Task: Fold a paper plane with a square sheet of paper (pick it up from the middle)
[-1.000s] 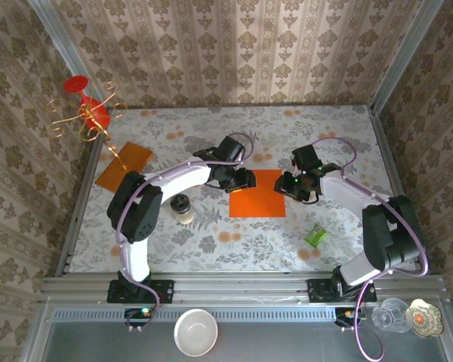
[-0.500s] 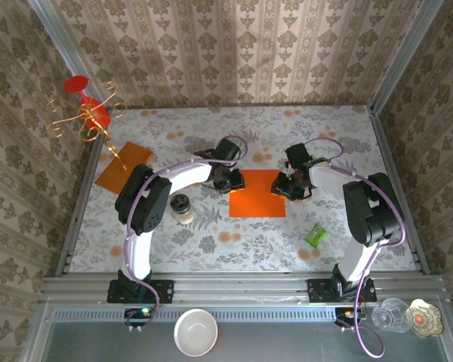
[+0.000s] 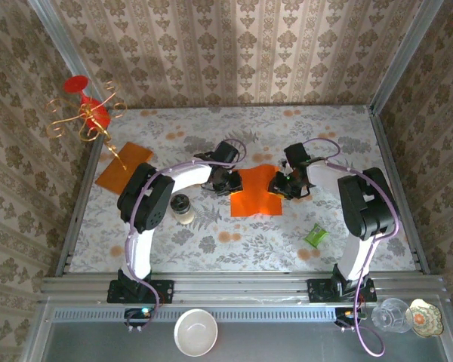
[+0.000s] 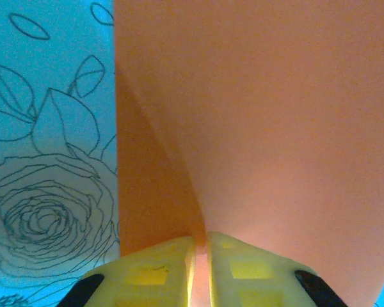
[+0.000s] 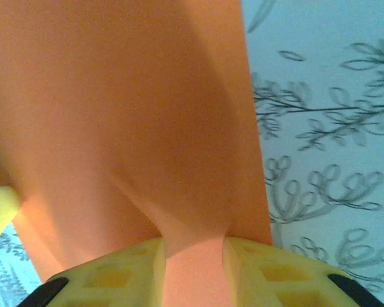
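The square sheet of paper [image 3: 257, 194], bright red-orange, lies mid-table with its left and right edges lifted and puckered inward. My left gripper [image 3: 230, 181] is shut on its left edge. In the left wrist view the yellow fingers [image 4: 155, 275] of the left gripper [image 4: 201, 272] pinch a thin ridge of the sheet [image 4: 275, 128]. My right gripper [image 3: 282, 184] is shut on the right edge. In the right wrist view the right gripper [image 5: 193, 275] holds a wider fold of the sheet [image 5: 147, 109] between its fingers [image 5: 109, 278]. The paper plane is out of view.
A duller amber-orange sheet [image 3: 123, 164] lies at the far left beside a gold wire stand with red parts [image 3: 85, 113]. A small jar [image 3: 182, 209] stands left of the sheet and a green packet [image 3: 315, 236] to its lower right. A white bowl [image 3: 195, 332] sits below the table's near rail.
Both grippers moved in onto the sheet's side edges and closed. The sheet, flat a second ago, now buckles upward and looks narrower across its top.
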{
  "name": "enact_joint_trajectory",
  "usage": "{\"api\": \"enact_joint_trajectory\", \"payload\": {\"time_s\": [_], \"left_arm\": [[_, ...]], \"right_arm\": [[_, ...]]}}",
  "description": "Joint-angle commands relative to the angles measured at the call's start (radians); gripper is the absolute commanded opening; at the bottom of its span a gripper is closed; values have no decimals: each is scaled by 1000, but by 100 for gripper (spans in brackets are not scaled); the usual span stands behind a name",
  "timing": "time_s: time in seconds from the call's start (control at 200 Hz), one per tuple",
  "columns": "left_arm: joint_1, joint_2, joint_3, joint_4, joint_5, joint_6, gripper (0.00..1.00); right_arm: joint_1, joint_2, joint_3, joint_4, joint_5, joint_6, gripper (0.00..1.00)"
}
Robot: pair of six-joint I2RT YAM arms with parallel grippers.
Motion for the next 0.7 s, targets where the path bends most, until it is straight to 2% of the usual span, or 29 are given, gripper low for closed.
{"api": "enact_joint_trajectory", "payload": {"time_s": [0.0, 0.26, 0.43, 0.515, 0.695], "left_arm": [[0, 32, -64, -14, 11, -24, 16], [21, -39, -138, 100, 23, -60, 18], [46, -92, -245, 328, 99, -134, 40], [50, -99, -269, 379, 125, -154, 51], [58, -106, -327, 479, 167, -192, 61]], "right_arm": [[17, 51, -29, 38, -63, 43, 34], [31, 57, -33, 65, -76, 66, 34], [41, 69, -31, 55, -66, 63, 34], [49, 77, -28, 52, -61, 60, 34], [58, 88, -25, 59, -60, 68, 34]]}}
